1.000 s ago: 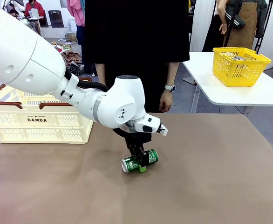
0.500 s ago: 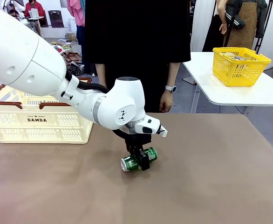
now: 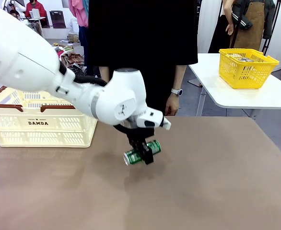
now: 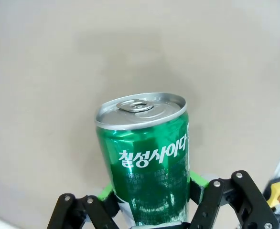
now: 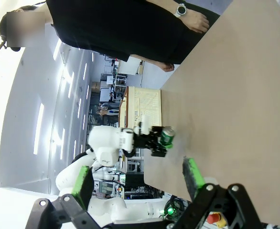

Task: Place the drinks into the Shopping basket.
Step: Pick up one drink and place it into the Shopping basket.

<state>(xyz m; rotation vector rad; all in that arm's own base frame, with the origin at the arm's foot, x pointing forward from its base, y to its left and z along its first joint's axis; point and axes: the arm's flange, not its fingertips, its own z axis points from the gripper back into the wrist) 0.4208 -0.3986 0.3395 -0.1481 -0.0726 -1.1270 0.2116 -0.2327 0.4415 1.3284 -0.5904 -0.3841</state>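
A green drink can (image 3: 132, 156) with white print lies sideways in my left gripper (image 3: 145, 154), which is shut on its middle and holds it a little above the brown table. In the left wrist view the can (image 4: 147, 157) stands between the green pads (image 4: 197, 181), silver top facing up and toward me. The Shopping basket (image 3: 40, 122), cream with brown handles, stands at the table's far left, apart from the can. My right gripper (image 5: 137, 179) is open and holds nothing; from off the table's edge it looks across at the can (image 5: 167, 135) and the basket (image 5: 147, 107).
A person in black stands at the table's far edge, one hand (image 3: 171, 104) with a wristwatch hanging just behind the left arm. A yellow mesh basket (image 3: 246, 67) sits on a separate white table at the back right. The brown table (image 3: 217, 172) is bare to the right.
The left gripper's fingers have shut on the green can and lifted it off the table, moving it slightly up and to the left. The right gripper stays open.
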